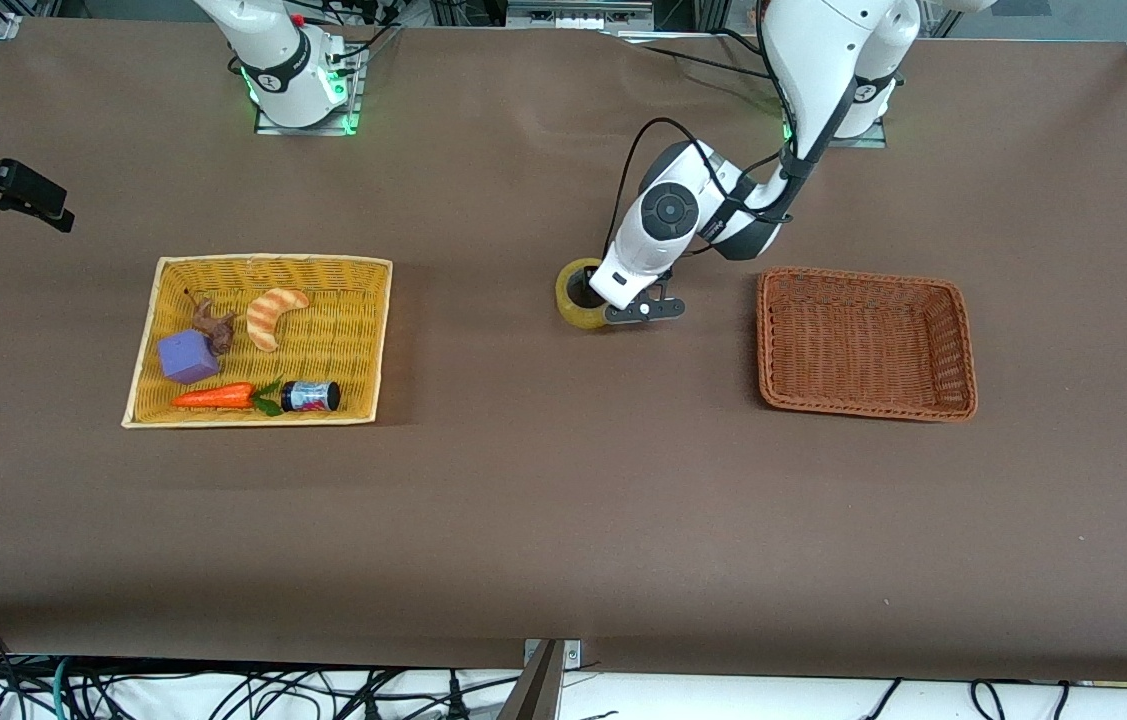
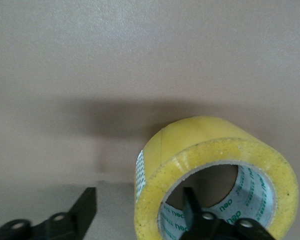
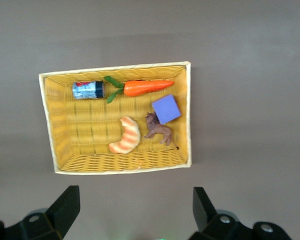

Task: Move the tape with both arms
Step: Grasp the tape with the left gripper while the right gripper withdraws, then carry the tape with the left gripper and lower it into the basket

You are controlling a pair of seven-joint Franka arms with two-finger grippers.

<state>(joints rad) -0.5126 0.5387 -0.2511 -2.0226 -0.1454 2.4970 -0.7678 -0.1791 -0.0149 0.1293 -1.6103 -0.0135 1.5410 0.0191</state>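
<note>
The tape (image 1: 578,294) stands on the table (image 1: 543,520) between the two baskets, at nine o'clock from the brown basket (image 1: 866,342). The left gripper (image 2: 140,215) is spread around its wall, one finger inside the hole. The right gripper (image 3: 132,210) waits spread above the yellow basket (image 3: 117,119).

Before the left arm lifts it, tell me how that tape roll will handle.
The tape looks like a thick wound ring, so probably stiff. It stands on its flat side on the table, so it is unlikely to roll. The left gripper has one finger in its hole, one outside; the glossy wall may slip.
</note>
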